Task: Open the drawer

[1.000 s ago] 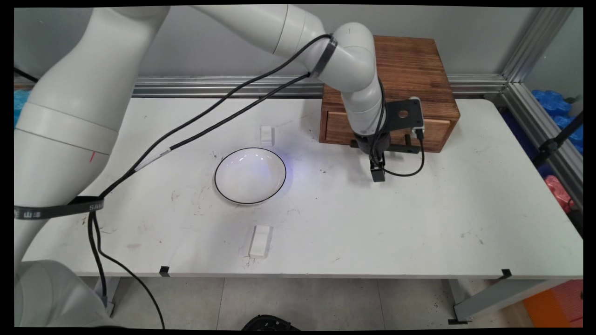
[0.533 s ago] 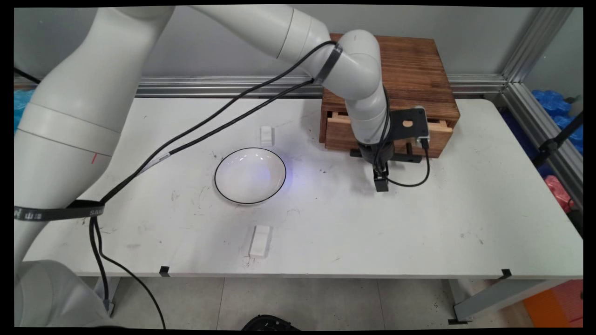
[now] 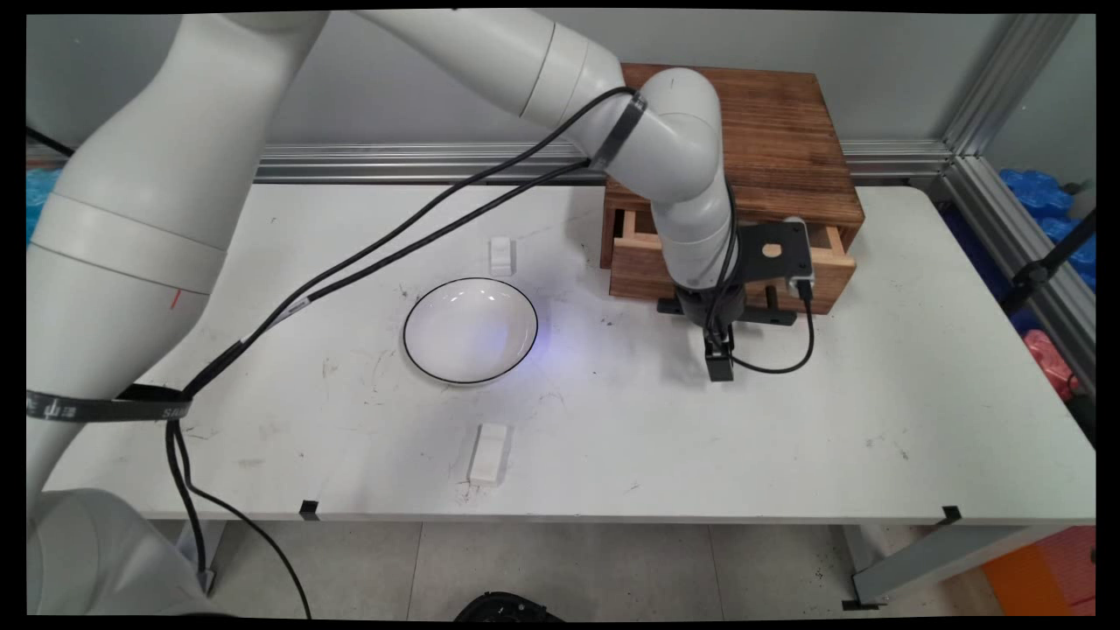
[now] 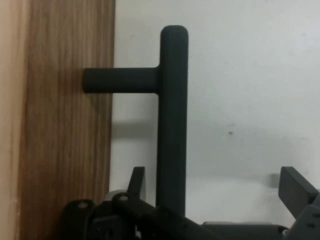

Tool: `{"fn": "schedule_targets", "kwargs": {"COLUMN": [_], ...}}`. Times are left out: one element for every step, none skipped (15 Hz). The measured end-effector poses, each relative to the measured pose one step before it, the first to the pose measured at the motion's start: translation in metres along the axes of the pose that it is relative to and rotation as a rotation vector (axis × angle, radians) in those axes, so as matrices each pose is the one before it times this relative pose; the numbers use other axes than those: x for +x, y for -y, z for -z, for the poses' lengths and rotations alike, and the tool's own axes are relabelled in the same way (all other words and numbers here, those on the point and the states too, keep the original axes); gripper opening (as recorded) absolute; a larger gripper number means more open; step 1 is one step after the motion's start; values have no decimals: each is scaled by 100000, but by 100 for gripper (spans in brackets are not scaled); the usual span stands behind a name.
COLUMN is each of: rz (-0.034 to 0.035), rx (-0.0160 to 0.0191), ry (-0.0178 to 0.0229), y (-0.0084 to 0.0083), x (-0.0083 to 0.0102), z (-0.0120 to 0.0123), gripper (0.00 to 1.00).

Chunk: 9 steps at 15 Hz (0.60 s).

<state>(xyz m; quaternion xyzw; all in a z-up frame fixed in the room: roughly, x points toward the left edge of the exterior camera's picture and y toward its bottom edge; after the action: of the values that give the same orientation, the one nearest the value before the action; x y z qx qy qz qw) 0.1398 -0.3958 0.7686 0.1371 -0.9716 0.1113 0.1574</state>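
Right of centre, gripper (image 3: 719,308) fingers open around black handle (image 4: 172,120) of partly open wooden drawer (image 3: 643,262).

Even, bright overhead light falls on the white table (image 3: 787,437), with soft shadows under the arm (image 3: 674,166). The hand view is dimmer and slightly soft, the handle (image 4: 172,120) casting a faint shadow.

No readable text anywhere; white lettering on the black cable strap (image 3: 105,405) too small to decipher.
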Motion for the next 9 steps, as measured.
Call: {"fn": "schedule_targets", "kwargs": {"rz": [-130, -71, 21, 63, 81, 34, 80, 118, 36], "rx": [-531, -424, -521, -477, -583, -471, -557, -562, -287], "ry": [17, 12, 52, 45, 169, 112, 138, 113, 68], "y": [-334, -273, -329, -314, -413, -329, -377, -376, -216], "x": [47, 38, 37, 36, 18, 26, 16, 9, 14], "z": [56, 47, 79, 91, 141, 109, 122, 124, 75], "gripper": [100, 100, 100, 100, 100, 100, 100, 100, 100]}}
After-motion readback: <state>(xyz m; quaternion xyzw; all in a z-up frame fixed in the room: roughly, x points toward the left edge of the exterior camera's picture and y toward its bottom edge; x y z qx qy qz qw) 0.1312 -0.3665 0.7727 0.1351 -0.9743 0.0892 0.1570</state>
